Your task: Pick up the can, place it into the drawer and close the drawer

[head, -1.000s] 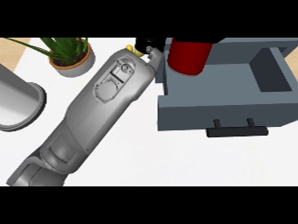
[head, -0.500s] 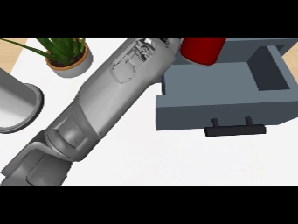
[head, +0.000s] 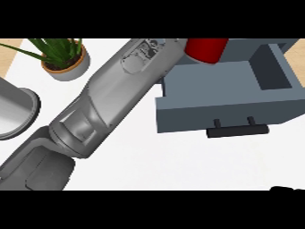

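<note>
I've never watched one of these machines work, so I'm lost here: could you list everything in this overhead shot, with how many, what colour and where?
Can: one, red, at the top edge, over the back of the open drawer.
Drawer: one, blue-grey, open, right of centre, with a black handle on its front.
Potted plant: one, green leaves in a light grey pot with an orange rim, upper left.
Metal cylinder: one, silver, at the left edge.
Counter: one, white, under everything.
Left forearm: one, grey, running diagonally from lower left up to the can; its hand is out of sight at the top edge.
Right hand: black bits only, at the lower right edge.
</note>
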Controlling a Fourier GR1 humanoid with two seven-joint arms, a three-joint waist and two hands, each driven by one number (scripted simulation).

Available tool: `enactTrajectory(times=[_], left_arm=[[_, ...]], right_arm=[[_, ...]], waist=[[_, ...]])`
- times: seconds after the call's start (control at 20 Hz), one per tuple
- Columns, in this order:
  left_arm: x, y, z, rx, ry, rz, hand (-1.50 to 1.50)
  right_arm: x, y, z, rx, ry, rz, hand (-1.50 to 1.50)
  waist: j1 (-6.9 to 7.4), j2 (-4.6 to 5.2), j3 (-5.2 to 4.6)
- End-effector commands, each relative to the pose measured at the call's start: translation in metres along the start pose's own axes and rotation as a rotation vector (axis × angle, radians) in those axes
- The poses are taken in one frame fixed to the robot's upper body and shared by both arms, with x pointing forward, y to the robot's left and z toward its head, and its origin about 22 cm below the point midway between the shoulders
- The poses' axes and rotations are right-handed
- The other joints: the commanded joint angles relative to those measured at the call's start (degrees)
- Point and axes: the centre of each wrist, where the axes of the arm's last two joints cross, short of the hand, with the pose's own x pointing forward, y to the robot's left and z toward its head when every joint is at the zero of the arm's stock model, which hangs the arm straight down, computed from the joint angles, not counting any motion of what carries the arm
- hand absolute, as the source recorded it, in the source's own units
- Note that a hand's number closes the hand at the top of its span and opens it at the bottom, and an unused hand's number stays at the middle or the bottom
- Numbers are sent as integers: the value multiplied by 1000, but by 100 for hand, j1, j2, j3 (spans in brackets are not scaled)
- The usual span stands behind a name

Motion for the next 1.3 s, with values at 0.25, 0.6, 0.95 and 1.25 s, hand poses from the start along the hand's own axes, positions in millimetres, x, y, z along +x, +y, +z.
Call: enactTrajectory(times=[0.25, 0.6, 0.95, 1.25], left_arm=[[-27, 2, -2, 50, -24, -54, 150], [-37, -1, 0, 52, -30, -120, 150], [-63, 5, 2, 85, -22, -169, -150], [-67, 7, 1, 150, -4, -163, -150]], right_arm=[[-3, 4, -16, 23, -12, 14, -150], [-3, 9, -18, 23, -33, 9, -150], [-5, -4, -16, 43, -36, 13, -150], [7, 10, -10, 45, -39, 17, -150]], waist=[[-120, 56, 3], [-158, 65, 3], [-245, 78, 6], [-358, 103, 0]])
